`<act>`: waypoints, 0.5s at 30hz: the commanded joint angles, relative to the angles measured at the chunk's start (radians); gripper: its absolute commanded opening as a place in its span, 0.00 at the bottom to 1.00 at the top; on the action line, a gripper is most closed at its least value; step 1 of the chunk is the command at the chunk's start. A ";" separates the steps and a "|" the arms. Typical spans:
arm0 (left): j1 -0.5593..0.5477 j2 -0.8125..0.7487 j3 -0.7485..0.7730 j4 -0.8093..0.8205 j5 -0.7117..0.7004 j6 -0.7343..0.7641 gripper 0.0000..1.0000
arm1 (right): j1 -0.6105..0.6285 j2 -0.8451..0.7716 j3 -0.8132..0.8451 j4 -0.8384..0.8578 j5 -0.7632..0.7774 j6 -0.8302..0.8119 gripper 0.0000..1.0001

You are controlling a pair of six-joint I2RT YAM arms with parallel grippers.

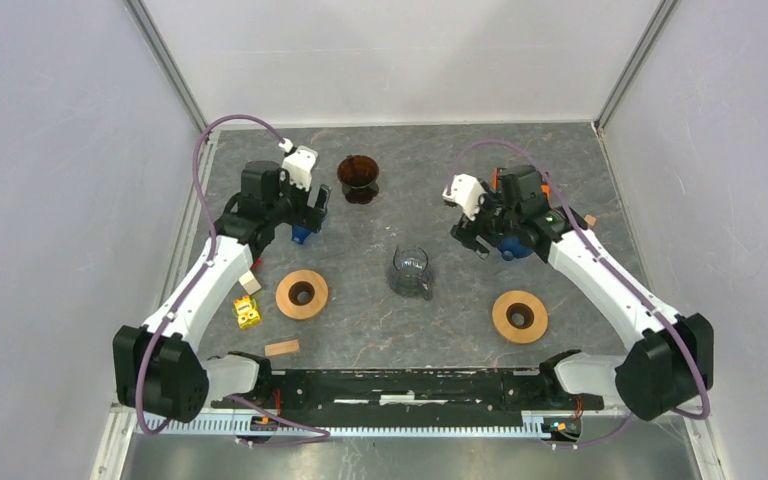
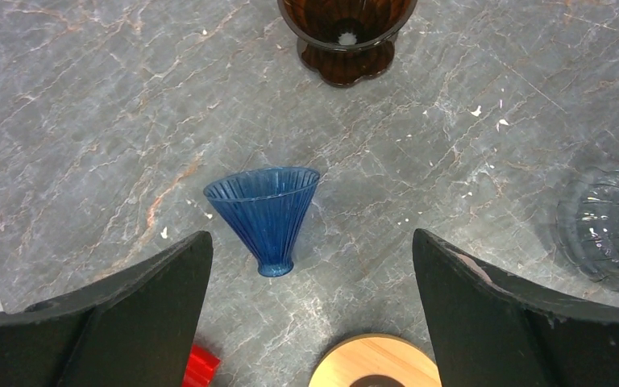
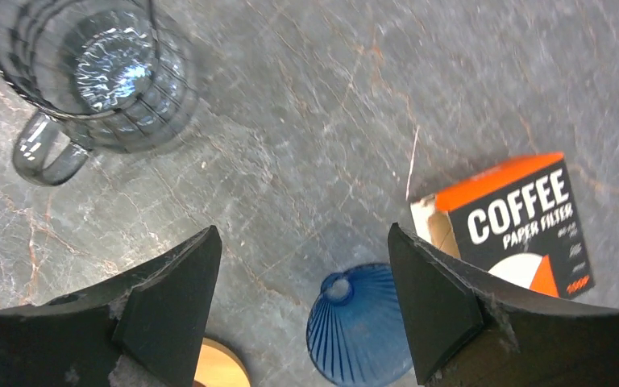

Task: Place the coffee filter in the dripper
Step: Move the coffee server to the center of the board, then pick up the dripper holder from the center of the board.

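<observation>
A brown dripper stands upright at the back centre, also at the top of the left wrist view. A blue ribbed dripper lies tipped on the table just ahead of my open left gripper, apart from both fingers. My right gripper is open above a second blue dripper, which rests on the table near its right finger, untouched. The orange-and-black coffee filter box lies to that gripper's right. I see no loose coffee filter.
A glass pitcher stands mid-table, also in the right wrist view. Two wooden rings lie nearer the arms. A yellow block, a wooden block and a pale block sit at the left.
</observation>
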 commanded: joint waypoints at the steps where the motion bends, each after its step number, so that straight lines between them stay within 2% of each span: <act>1: -0.003 0.050 0.091 -0.051 0.053 0.027 1.00 | -0.087 -0.068 -0.072 0.091 -0.017 0.083 0.82; 9: -0.001 0.002 0.040 0.015 0.097 -0.057 1.00 | -0.240 -0.103 -0.140 0.237 -0.031 0.187 0.83; 15: -0.002 -0.028 0.016 -0.003 0.116 -0.059 1.00 | -0.259 -0.050 -0.075 0.279 -0.007 0.198 0.84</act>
